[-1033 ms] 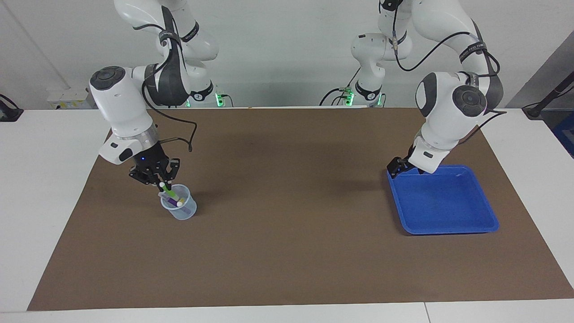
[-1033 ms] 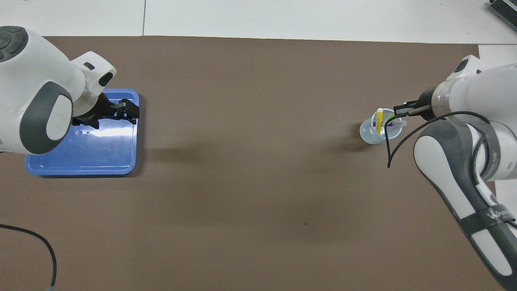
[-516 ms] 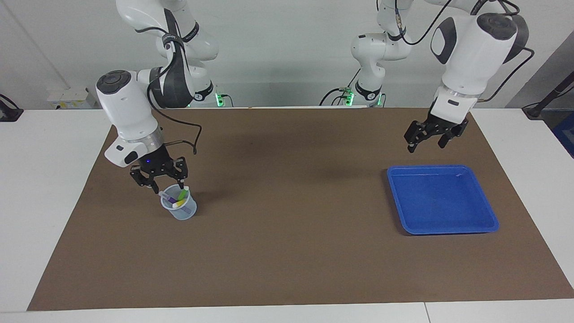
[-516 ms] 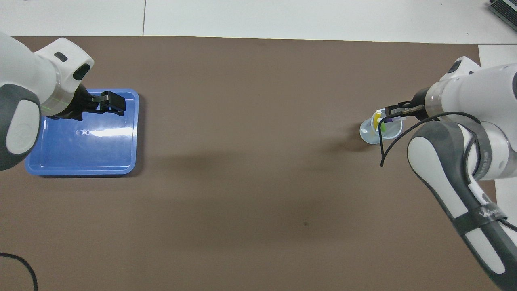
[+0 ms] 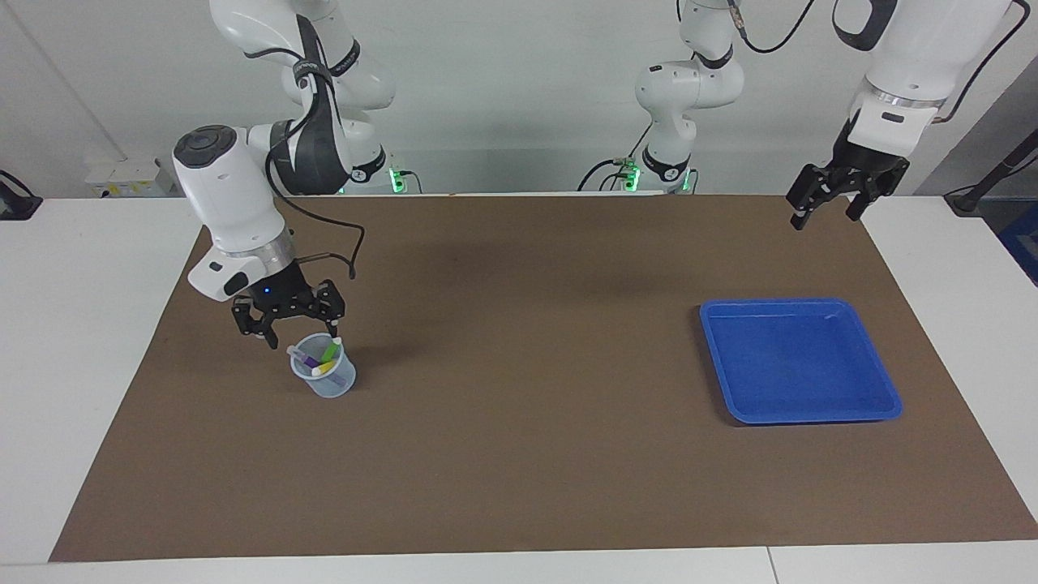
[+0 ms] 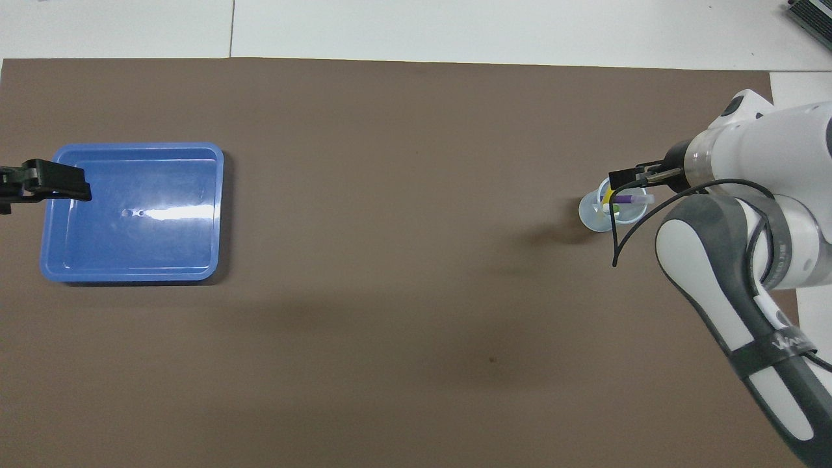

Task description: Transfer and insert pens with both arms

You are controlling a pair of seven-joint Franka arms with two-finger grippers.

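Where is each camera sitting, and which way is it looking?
Facing view: high across the table, looking at the robots; both white arms show, cut off at the top, right gripper open over the cup of pens, left gripper open and raised.
Overhead view: high above the robots' end, looking forward and steeply down; the right arm's forearm and gripper show, and only the left gripper's tip.
Shared: cup, pens, blue tray, brown mat, mirrored side to side.

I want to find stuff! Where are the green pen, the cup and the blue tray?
green pen (image 5: 331,351), facing view, its green barrel.
cup (image 5: 334,385), facing view, its clear wall.
blue tray (image 5: 887,389), facing view, its rim.
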